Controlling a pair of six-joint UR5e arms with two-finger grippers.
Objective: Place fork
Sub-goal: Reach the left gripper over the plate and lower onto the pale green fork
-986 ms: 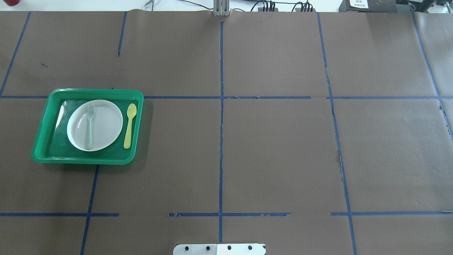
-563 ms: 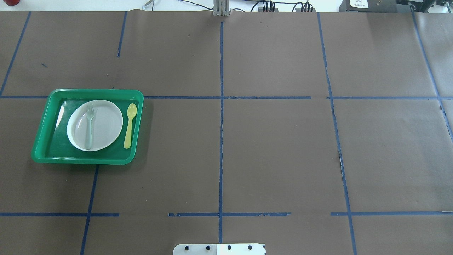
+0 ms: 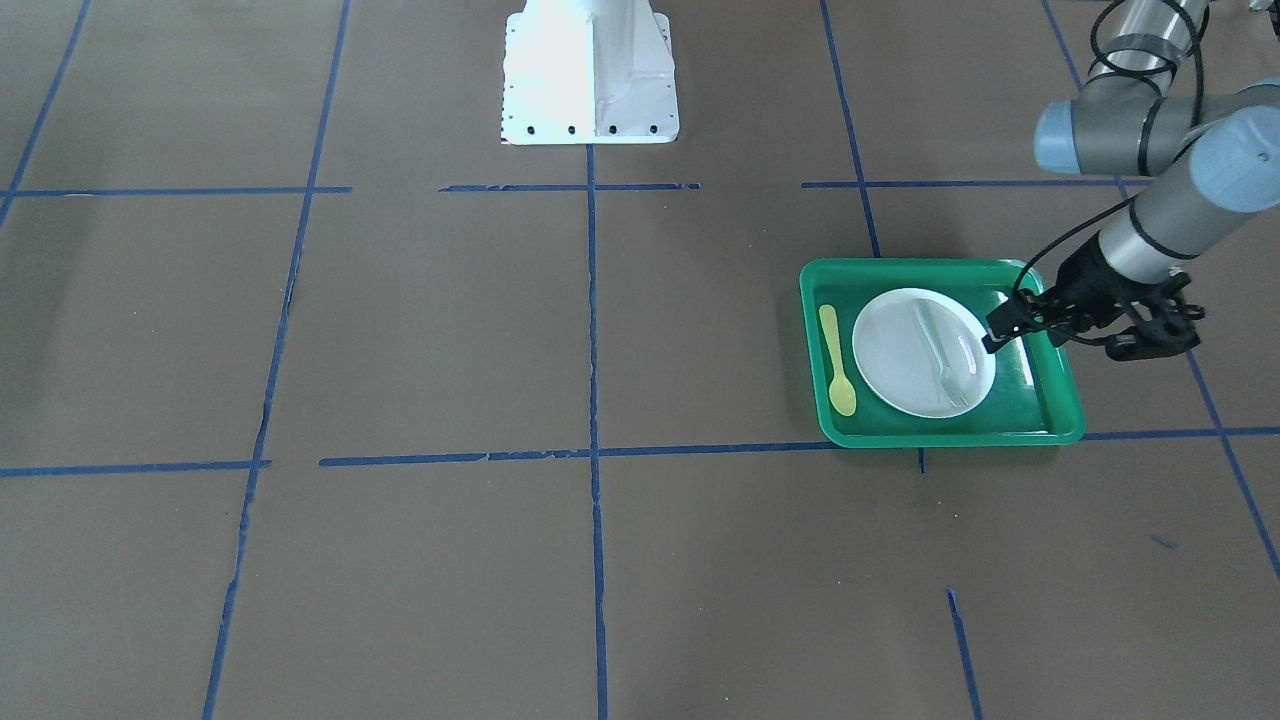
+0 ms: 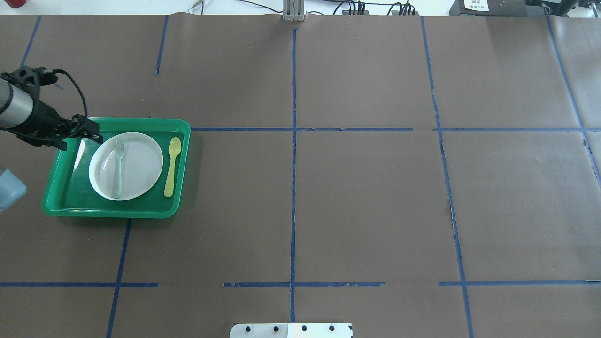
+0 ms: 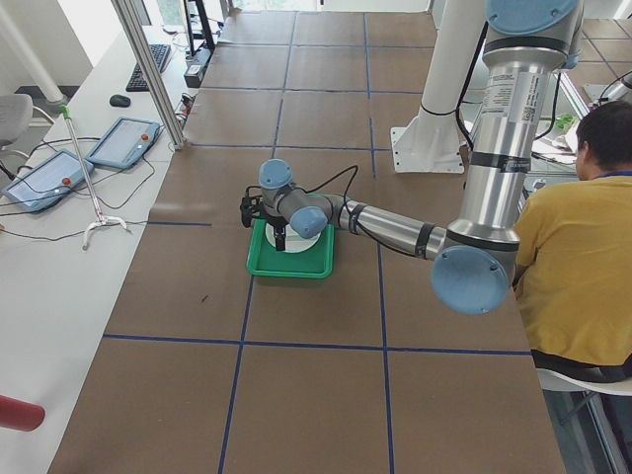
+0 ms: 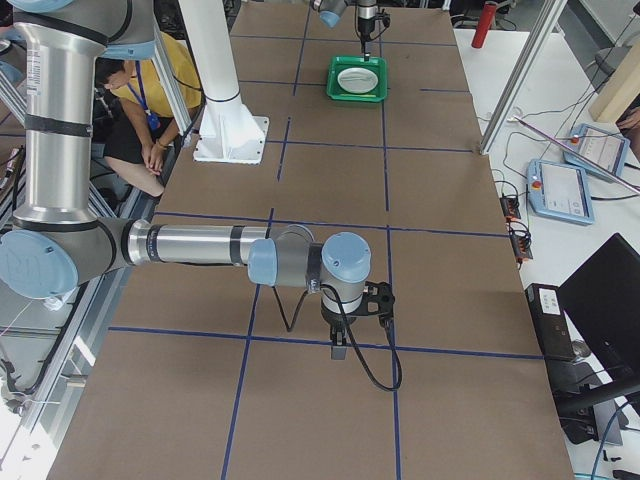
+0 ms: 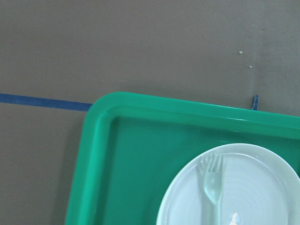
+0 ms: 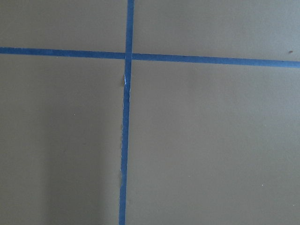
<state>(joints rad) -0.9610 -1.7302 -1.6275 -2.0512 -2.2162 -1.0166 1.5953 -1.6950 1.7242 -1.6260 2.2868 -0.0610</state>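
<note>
Hovering over the far-left corner of the green tray [image 4: 117, 121], the left claw [image 4: 96, 136] holds nothing. It is fully open.

1. Fork location: the fork [image 4: 117, 167] lies flat on the white plate [image 4: 138, 164], tines toward the far edge of the surface. The tray sits near the left edge.
2. Layout: the yellow-green spoon [image 4: 172, 166] lies on the tray floor just right of the plate. The bare floor left of the plate is the likely fork position, mirroring the spoon.
3. Left arm pose: stretched out long and low from the base, with the wrist turned down.
4. Right arm pose: the right claw [image 6: 338, 350] points down over a tape crossing [image 8: 127, 55], well apart from the tray. It is fully open.
</note>
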